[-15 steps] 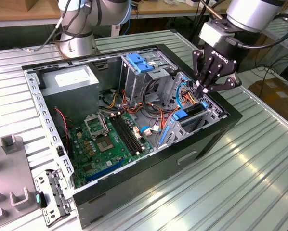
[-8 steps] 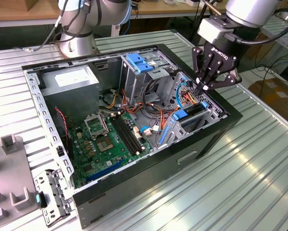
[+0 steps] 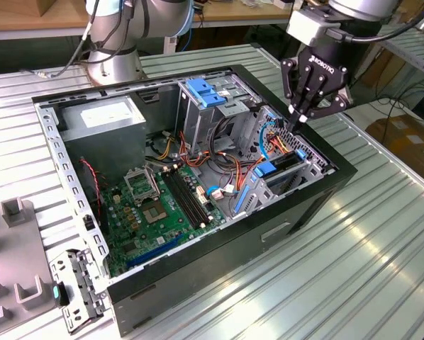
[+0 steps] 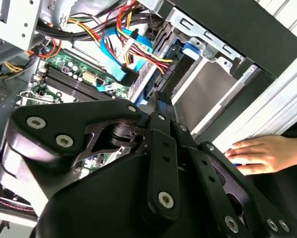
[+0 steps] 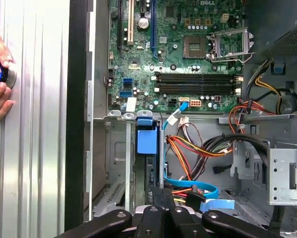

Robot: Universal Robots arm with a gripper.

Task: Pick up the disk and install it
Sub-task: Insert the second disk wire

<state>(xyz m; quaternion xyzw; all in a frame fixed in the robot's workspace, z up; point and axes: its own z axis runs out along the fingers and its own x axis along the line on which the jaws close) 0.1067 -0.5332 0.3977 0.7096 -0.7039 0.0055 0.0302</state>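
I see my black gripper with jaws drawn narrow, empty, tips over the open black computer case. Below them the silver-grey disk with light blue plastic rails sits in its bay beside the green motherboard. A person's hand rests on the ribbed metal surface.

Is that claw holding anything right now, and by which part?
Nothing seems held: the gripper hangs with fingers together above the case, apart from the disk in its bay.
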